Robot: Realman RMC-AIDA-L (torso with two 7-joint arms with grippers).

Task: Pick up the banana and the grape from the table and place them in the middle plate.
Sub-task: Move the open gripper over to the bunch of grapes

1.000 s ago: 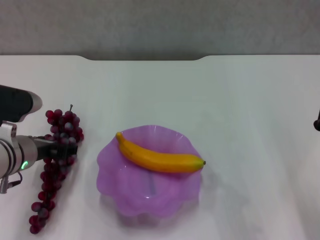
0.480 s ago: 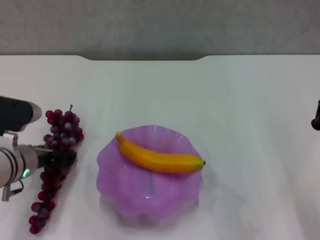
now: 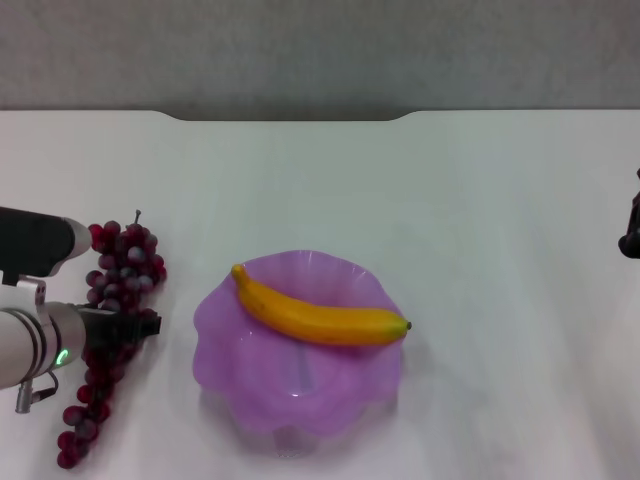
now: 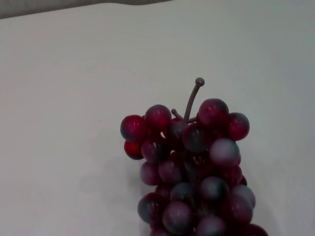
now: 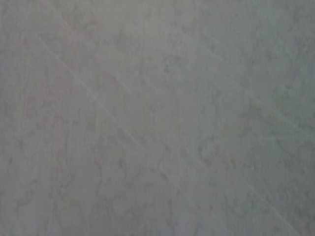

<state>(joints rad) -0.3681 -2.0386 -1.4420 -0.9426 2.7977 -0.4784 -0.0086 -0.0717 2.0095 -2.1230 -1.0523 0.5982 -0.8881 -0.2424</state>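
We see banana (image 3: 320, 312) lying across purple plate (image 3: 297, 400). Left gripper (image 3: 140, 325) at grape bunch (image 3: 122, 270) on tabletop (image 3: 480, 200); finger state unclear. Right gripper (image 3: 632, 240) at edge.

No text, label, brand, number or sign can be read anywhere in these views.
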